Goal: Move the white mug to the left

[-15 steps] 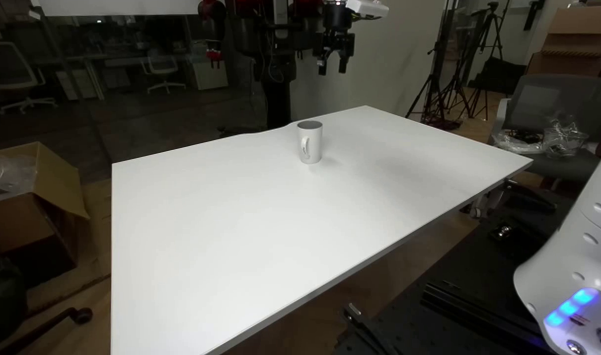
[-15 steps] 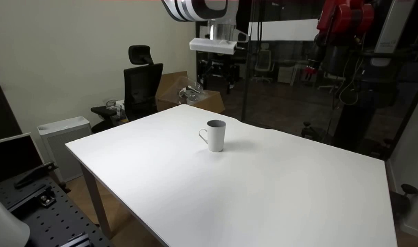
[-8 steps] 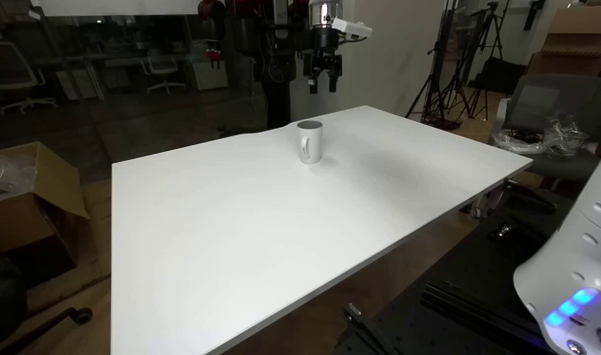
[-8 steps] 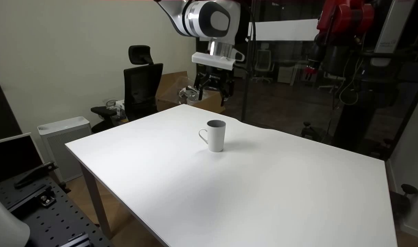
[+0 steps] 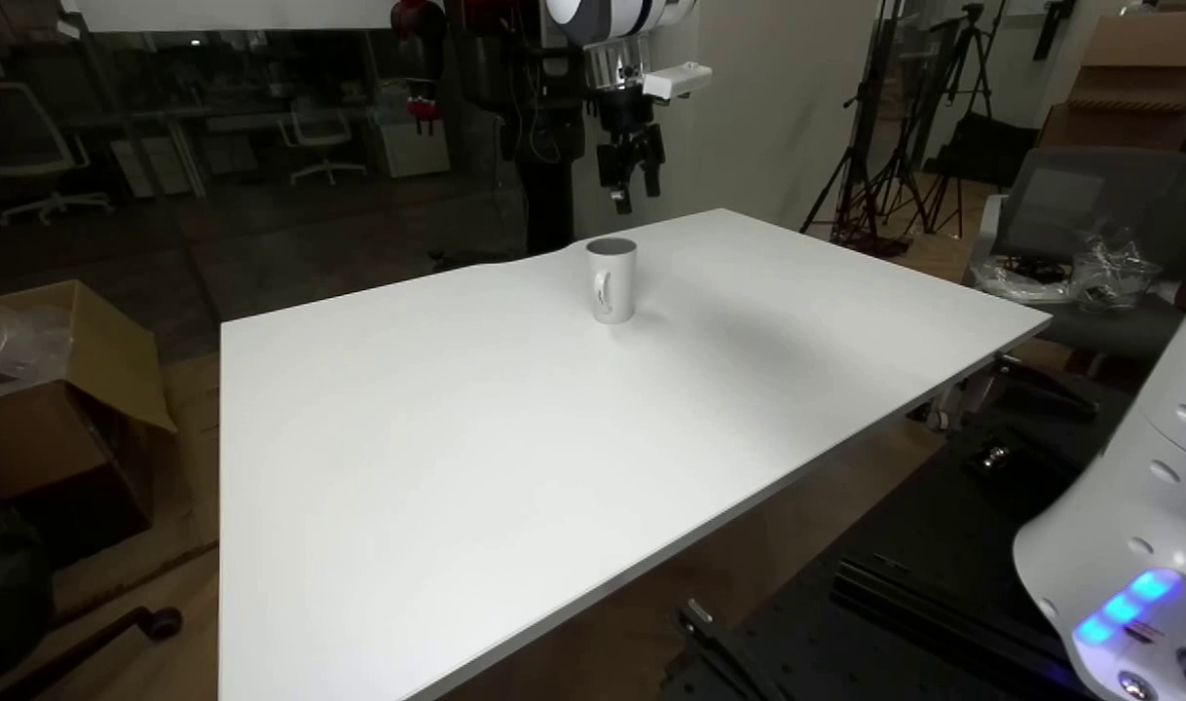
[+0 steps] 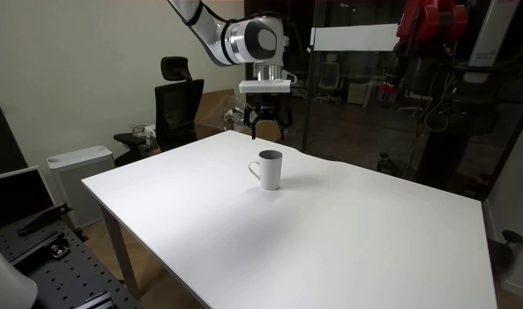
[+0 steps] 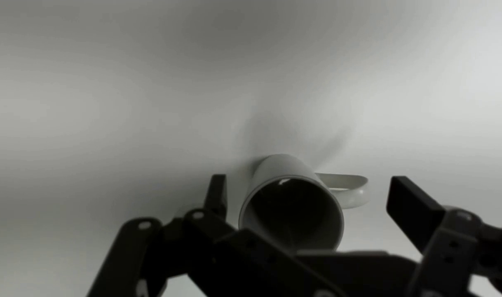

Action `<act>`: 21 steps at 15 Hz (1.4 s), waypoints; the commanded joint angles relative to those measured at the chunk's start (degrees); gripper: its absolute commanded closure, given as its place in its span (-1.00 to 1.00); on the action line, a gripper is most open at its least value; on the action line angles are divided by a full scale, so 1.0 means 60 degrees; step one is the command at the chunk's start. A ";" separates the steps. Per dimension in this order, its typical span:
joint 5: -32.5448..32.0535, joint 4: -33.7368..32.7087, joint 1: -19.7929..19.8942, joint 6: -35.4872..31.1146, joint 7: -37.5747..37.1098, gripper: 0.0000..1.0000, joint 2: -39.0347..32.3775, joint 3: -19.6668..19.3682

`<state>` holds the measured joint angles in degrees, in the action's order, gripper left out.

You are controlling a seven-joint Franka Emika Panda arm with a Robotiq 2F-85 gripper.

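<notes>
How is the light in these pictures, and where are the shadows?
Wrist view: dim and grey, brighter toward the right, soft shadows by the white mug, the gripper almost black; both exterior views: the white table bright, with a broad soft shadow and smaller ones beside the mug.

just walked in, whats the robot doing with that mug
A robot arm has its open hand above the white mug, not touching it. The mug stands upright on the white table, with nothing gripped yet. A grasp is probably next, so the mug can be moved left.
</notes>
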<state>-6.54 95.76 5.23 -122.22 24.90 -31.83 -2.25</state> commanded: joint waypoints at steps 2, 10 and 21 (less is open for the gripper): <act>-0.0096 -0.0078 0.0128 -0.0117 0.0182 -1.00 -0.0091 0.0248; -0.0332 -0.0250 0.0017 -0.0183 0.1472 -1.00 -0.0616 0.0779; -0.0804 -0.0733 -0.0011 -0.0194 0.2558 -1.00 -0.1376 0.0782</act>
<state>-10.04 93.17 5.17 -123.75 38.98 -38.64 2.52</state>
